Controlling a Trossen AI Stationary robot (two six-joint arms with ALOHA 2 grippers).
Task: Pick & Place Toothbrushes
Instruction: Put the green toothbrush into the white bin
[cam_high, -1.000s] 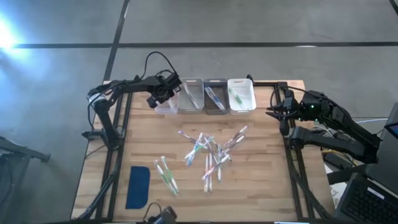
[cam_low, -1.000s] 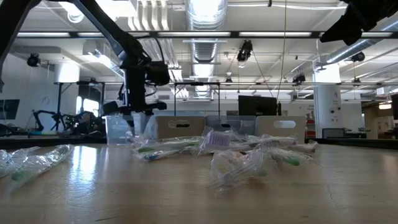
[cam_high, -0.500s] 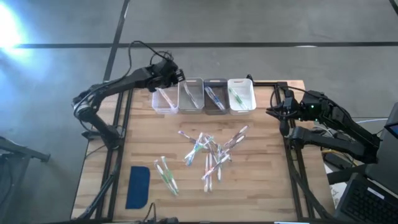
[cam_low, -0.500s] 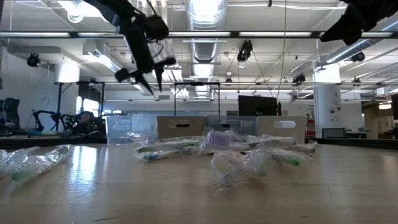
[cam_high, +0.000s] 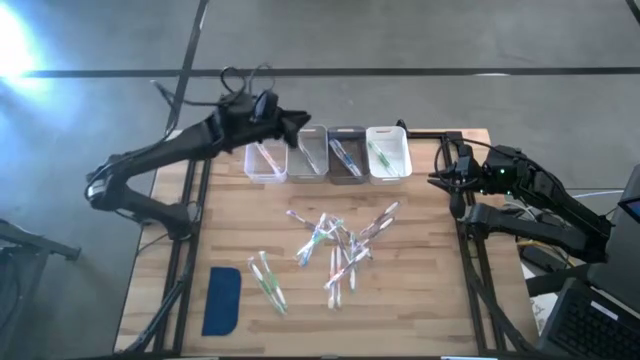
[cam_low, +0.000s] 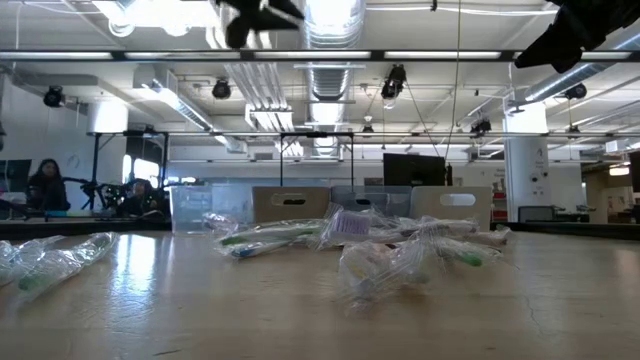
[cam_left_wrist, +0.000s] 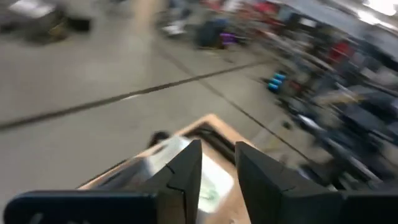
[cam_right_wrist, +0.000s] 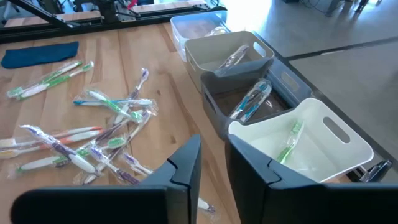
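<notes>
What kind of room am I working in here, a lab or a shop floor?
Most likely a robotics lab or workshop in an open industrial hall. The low view shows exposed ceiling ducts and monitors behind the table, and the high view shows a bare concrete floor around the wooden table.

A wooden butcher-block table (cam_high: 420, 300) carries everything. Along its far edge four small bins stand side by side: a clear bin (cam_high: 264, 160), a light grey bin (cam_high: 307, 152), a dark grey bin (cam_high: 346, 153) and a white bin (cam_high: 388, 153). Wrapped toothbrushes (cam_high: 336, 243) lie loosely scattered at the table's middle, and two more wrapped ones (cam_high: 267, 281) lie toward the near left. A flat dark-blue pad (cam_high: 222, 300) lies near the near-left corner.
</notes>
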